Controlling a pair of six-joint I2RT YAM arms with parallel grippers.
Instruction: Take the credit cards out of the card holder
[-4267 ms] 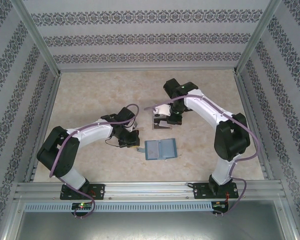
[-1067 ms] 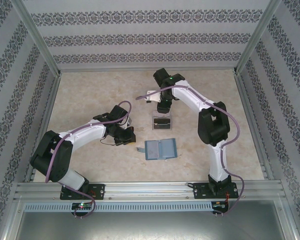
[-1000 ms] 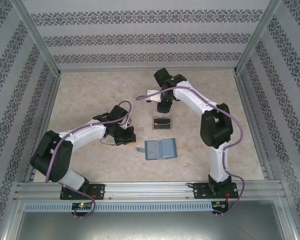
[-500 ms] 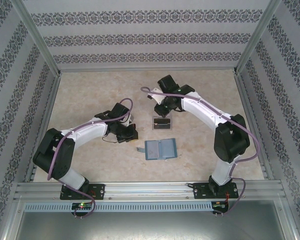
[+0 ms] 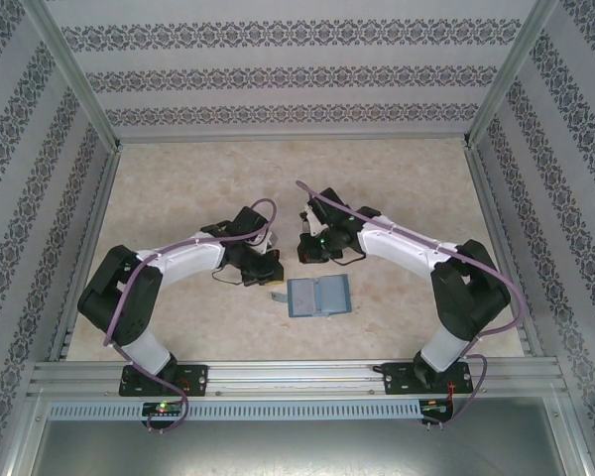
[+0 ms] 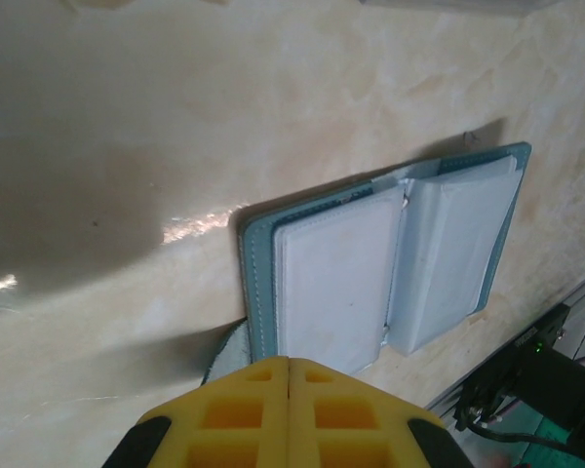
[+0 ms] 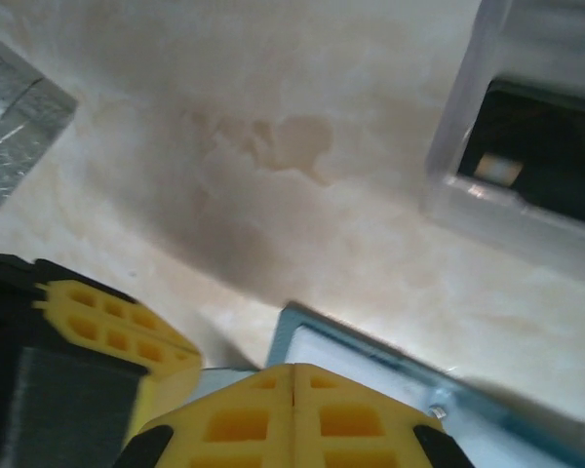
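The card holder (image 5: pixel 319 296) lies open and flat on the table, teal outside with whitish pockets (image 6: pixel 336 278); I cannot tell credit cards apart inside them. Its small grey tab (image 6: pixel 224 353) sticks out at the left edge. My left gripper (image 6: pixel 289 363) is shut and empty, its tips just above that left edge (image 5: pixel 269 272). Shut and empty too, my right gripper (image 7: pixel 292 370) hovers over the holder's far left corner (image 7: pixel 317 343), close to the left fingers (image 7: pixel 107 327) and in front of the tray (image 5: pixel 306 258). A dark card with a pale patch (image 7: pixel 497 168) lies in the clear tray (image 7: pixel 468 185).
The clear plastic tray stands just behind the holder, mostly under the right wrist in the top view. A grey metallic part (image 7: pixel 10 97) shows at the left edge of the right wrist view. Patterned walls and aluminium rails (image 5: pixel 278 377) enclose the beige table.
The right gripper has shut and its arm has swung from behind the tray down towards the holder's far left corner. The left gripper has edged a little towards the holder, still shut.
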